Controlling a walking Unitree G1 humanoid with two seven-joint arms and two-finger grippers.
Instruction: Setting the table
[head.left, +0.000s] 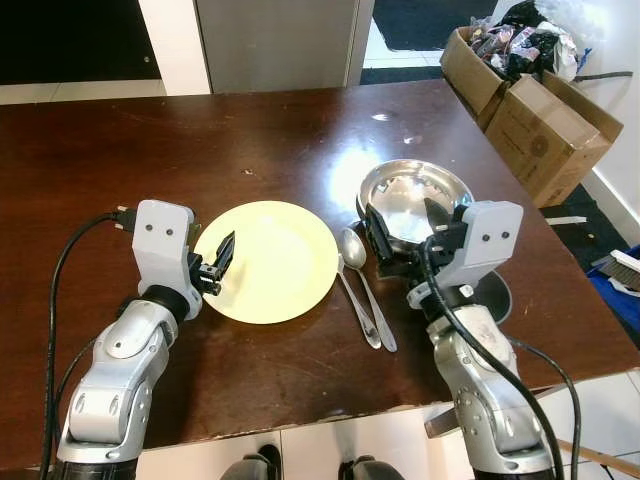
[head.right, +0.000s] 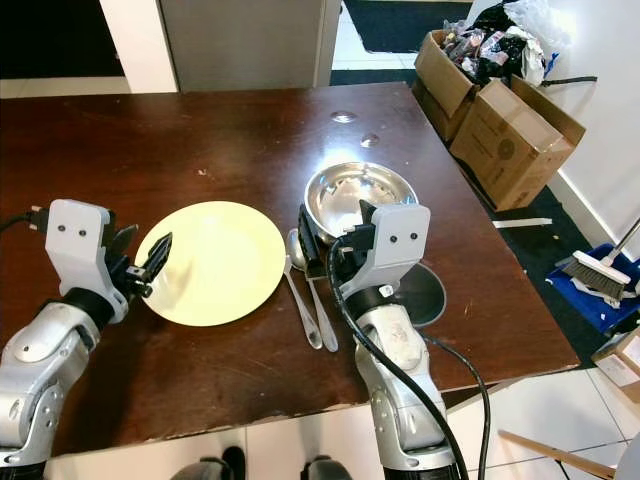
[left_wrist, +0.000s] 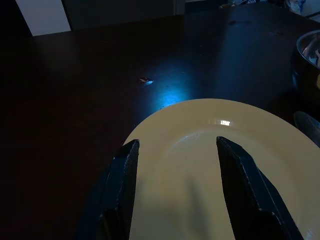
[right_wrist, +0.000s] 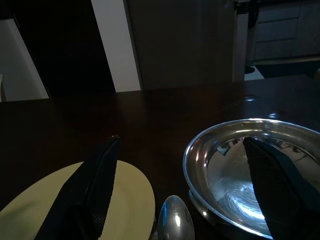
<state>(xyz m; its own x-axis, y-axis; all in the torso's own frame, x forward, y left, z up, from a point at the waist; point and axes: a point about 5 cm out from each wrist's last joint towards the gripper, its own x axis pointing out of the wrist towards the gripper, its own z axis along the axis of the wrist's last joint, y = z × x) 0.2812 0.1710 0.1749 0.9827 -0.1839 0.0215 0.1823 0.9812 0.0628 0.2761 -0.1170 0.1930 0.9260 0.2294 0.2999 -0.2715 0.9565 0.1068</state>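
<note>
Left eye view: a dark brown desk (head.left: 250, 130) is seen carrying a yellow plate (head.left: 275, 262) at lower centre, two spoons (head.left: 362, 290) laid side by side just right of it, and a steel bowl (head.left: 412, 200) right of centre, just beyond the spoons' heads. The left tool (head.left: 222, 262) is held over the plate's left rim with its fingers parted and nothing gripped, while the right tool (head.left: 402, 232) is spread wide and empty at the bowl's near rim, close above the spoons. Cardboard boxes (head.left: 535, 110) are seen on the floor in the upper right.
</note>
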